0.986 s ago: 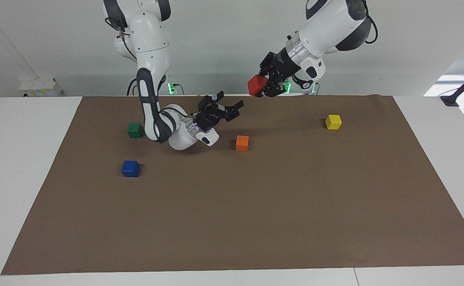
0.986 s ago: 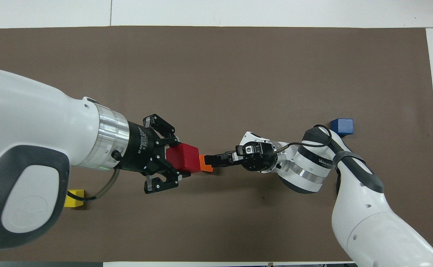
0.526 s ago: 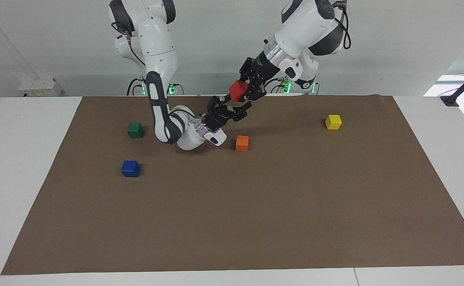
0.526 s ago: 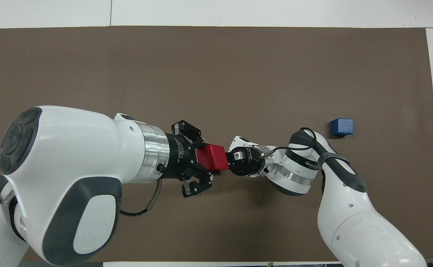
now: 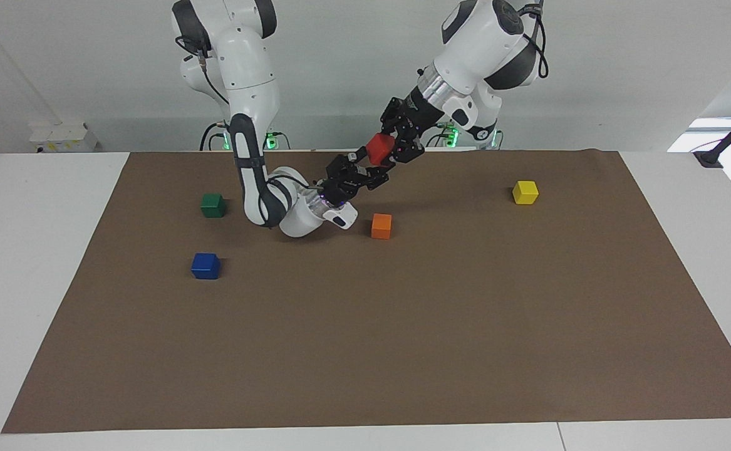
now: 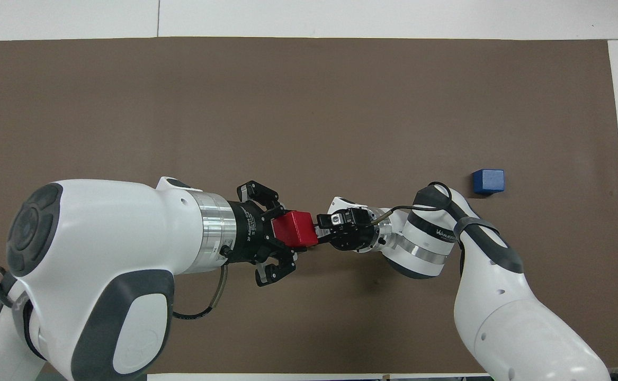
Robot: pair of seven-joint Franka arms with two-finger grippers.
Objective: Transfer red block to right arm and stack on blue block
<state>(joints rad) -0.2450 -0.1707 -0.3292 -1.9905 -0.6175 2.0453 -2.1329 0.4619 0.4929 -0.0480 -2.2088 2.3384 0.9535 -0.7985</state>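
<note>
The red block is held in the air by my left gripper, which is shut on it over the middle of the mat; it also shows in the overhead view. My right gripper is open, points up at the red block, and its fingertips reach the block's lower side. In the overhead view the right gripper meets the block head-on with the left gripper. The blue block sits alone on the mat toward the right arm's end and shows in the overhead view.
A green block lies nearer to the robots than the blue block. An orange block lies on the brown mat just under the two grippers. A yellow block lies toward the left arm's end.
My left arm has swung the red block down and toward the right gripper. My right gripper has barely moved, and its fingertips now reach the block.
</note>
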